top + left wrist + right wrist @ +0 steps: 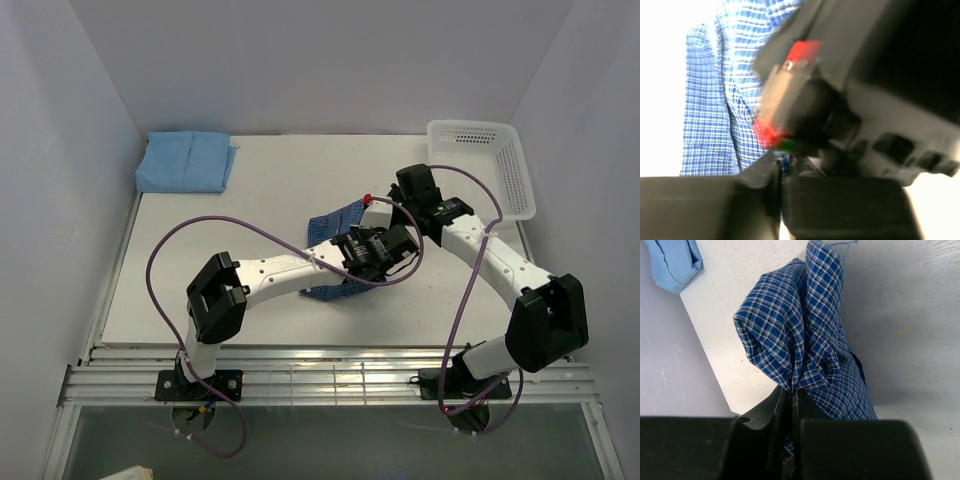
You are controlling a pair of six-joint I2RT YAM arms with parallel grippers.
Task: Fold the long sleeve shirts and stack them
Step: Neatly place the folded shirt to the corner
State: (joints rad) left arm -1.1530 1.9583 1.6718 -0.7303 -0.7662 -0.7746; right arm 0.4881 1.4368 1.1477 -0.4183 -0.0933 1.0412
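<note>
- Folding the dark checked shirt [334, 220] is the step in hand, as I judge it: the cloth is bunched, not flat, and nothing is stacked yet.
- Next, I think the two arms must draw apart to stretch the cloth and lay it flat, because no clean fold is possible from such a bundle.
- On the counter [260, 190] both shirts are found, and both arms reach over its middle.
- The dark checked shirt [800, 340] is blue with fine white and black lines. It hangs down gathered from the right fingers, and its lower part lies on the counter beneath the left fingers.
- The light blue shirt [185, 162] is plain and already folded to a flat rectangle. It rests well apart from both fingers, far to their left, at the far corner.
- A white mesh basket [470, 128] stands to the right of the fingers.
- The right fingers [789, 402] are pressed together on a fold of the checked cloth.
- The left fingers [775, 177], just beside the right ones, are almost closed, with a scrap of blue in the slit. The view is blurred, but they seem to pinch the same shirt.
</note>
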